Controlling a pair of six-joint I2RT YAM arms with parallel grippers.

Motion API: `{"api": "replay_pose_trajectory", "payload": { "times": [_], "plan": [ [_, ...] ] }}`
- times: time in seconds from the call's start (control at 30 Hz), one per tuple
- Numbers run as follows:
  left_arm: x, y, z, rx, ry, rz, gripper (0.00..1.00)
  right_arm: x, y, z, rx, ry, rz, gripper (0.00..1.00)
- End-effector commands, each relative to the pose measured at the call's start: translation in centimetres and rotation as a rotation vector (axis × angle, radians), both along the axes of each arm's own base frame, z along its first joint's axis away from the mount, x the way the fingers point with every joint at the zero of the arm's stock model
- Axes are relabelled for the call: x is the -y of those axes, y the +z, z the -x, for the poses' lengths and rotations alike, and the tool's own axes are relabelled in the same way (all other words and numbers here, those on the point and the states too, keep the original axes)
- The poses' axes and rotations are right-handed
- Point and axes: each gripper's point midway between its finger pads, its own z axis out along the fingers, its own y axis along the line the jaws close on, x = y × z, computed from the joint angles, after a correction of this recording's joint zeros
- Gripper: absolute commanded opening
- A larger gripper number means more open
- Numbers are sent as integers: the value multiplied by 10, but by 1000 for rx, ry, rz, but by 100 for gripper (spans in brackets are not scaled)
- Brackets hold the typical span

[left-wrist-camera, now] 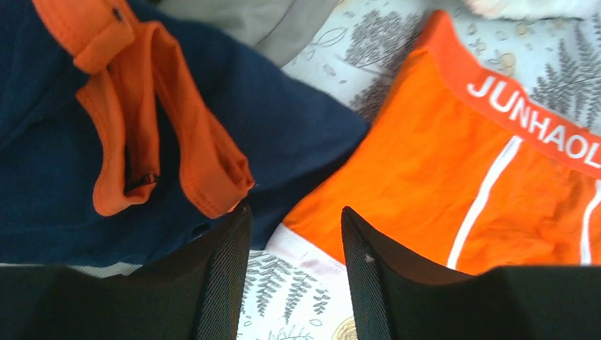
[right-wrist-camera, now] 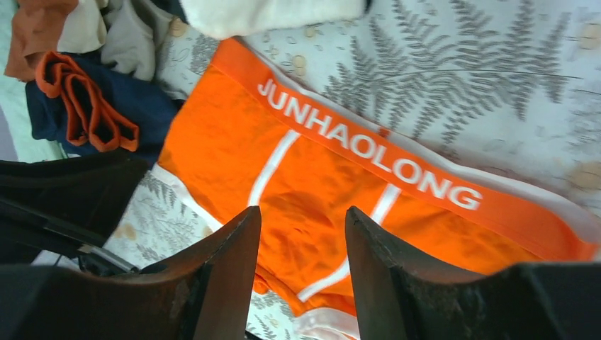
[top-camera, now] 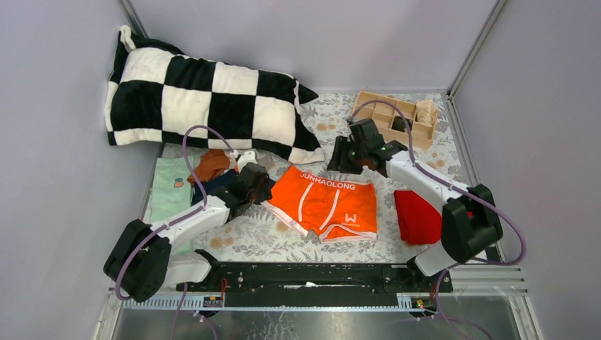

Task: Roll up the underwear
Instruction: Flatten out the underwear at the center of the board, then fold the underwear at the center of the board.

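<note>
Underwear [top-camera: 326, 202] lies flat; left tool [left-wrist-camera: 295, 216] and right tool [right-wrist-camera: 302, 216] hang part-open, empty.

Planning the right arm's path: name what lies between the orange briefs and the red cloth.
Only a bare strip of fern-print table cover separates the orange briefs from the red cloth, per the top external view.

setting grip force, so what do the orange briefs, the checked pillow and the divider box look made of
The orange briefs look like thin matte stretch knit, softly creased; their waistband seems denser elastic with white lettering. The checked pillow looks like plush fleece, fuzzy-surfaced. The divider box looks like pale unfinished wood, possibly plywood.
</note>
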Motion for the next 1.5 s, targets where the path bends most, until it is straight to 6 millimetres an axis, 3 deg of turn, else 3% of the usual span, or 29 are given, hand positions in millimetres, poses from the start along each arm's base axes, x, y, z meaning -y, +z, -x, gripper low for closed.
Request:
{"api": "replay_pose_trajectory", "payload": {
  "times": [0.0,0.27,0.47,0.77,1.2,1.47],
  "plan": [
    [-7,-5,0,-6,53,52,54,-51,15,-10,-15,41,-84,54],
    [-10,-9,-8,-4,36,74,53,-121,-16,-30,-79,19,-89,51],
    [0,-15,-9,-27,2,101,52,-150,-40,-58,-110,-24,-43,52],
    [4,-24,2,-69,-10,135,49,-155,-69,-78,-148,-70,63,51],
    [10,-25,6,-87,-39,155,48,-155,-107,-75,-190,-61,187,47],
    [13,-24,6,-95,-52,167,48,-148,-111,-74,-178,-72,207,21]
  ]
}}
